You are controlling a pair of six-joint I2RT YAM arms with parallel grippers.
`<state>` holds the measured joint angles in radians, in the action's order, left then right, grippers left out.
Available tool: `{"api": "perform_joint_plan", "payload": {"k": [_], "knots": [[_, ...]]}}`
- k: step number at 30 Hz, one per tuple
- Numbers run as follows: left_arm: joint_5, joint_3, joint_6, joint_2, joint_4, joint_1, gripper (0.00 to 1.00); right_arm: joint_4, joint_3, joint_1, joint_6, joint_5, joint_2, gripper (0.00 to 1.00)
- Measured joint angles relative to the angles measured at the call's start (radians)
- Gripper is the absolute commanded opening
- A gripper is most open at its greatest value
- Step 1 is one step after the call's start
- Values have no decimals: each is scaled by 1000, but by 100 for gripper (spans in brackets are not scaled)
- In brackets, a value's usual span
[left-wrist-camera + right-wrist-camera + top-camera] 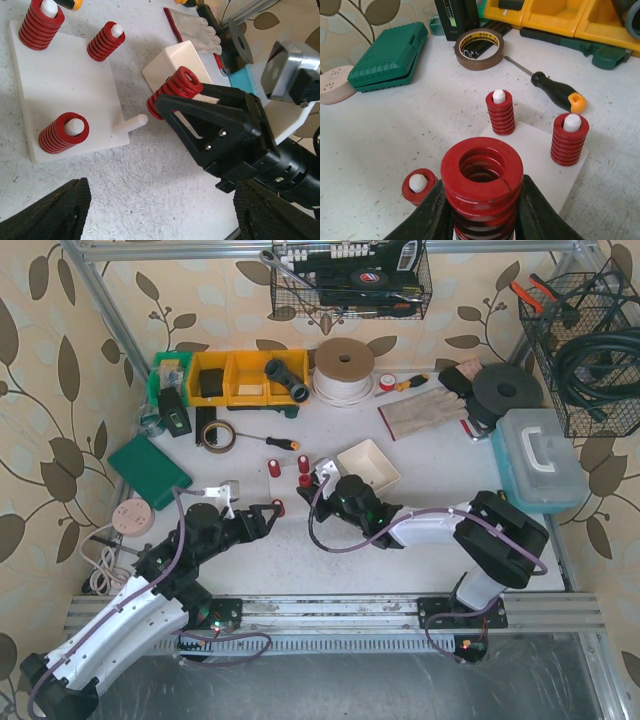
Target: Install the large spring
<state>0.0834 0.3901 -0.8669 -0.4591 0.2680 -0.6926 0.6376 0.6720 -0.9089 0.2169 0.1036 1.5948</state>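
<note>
Walls: beige wallpaper (50, 370) with a brown leaf-and-stem print, filling the left side, the top and the upper right of the overhead view.
Table: white table (440, 470) with fine grey speckles and scuffs, filling the centre.
Frame: an aluminium post (110, 310) slants down from the upper left.
Storage: one black wire basket (425, 300) hangs at top centre, a second wire basket (560, 410) at upper right.
Near edge: a slotted aluminium rail (340, 612) runs across the lower frame, with a dull grey surface (400, 680) below it.
Light: even and soft, shadows short and faint.
</note>
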Motion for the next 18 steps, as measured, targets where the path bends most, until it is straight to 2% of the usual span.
{"api": "perform_joint_plan", "payload": {"k": [18], "knots": [[-5,0,-3,-6,0,0,82,106,-57,0,26,20,71,0]]}}
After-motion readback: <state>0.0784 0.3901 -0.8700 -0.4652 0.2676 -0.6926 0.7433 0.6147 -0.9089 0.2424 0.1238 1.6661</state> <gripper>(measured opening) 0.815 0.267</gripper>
